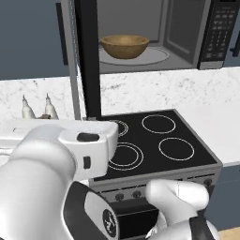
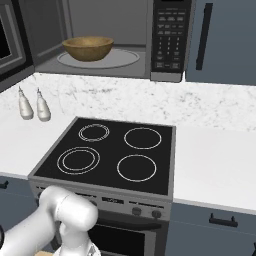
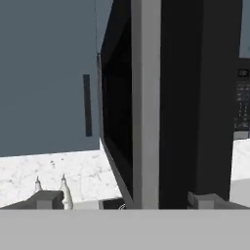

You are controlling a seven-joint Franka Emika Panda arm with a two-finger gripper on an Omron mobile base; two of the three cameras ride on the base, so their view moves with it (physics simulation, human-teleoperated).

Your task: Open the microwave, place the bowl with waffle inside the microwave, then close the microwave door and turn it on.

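The microwave (image 1: 220, 33) (image 2: 167, 40) stands open above the counter. Inside it, the brown wooden bowl (image 1: 124, 46) (image 2: 88, 48) rests on the round glass turntable (image 1: 157, 57) (image 2: 125, 59); its contents are hidden by the rim. The microwave door (image 1: 87, 61) (image 2: 10, 40) (image 3: 146, 97) is swung out to the left and shows edge-on in the left base view. In the hand view my gripper (image 3: 128, 200) is open, its fingertips (image 3: 46, 199) wide apart with the door's grey outer edge between them, seen from close by.
The black four-ring stovetop (image 1: 154, 140) (image 2: 115, 155) lies below the microwave. Two white bottles (image 1: 37, 108) (image 2: 32, 106) (image 3: 63, 193) stand on the marble counter (image 2: 215, 165) to its left. A blue-grey cabinet door (image 2: 220, 40) (image 3: 49, 73) with a black handle flanks the microwave.
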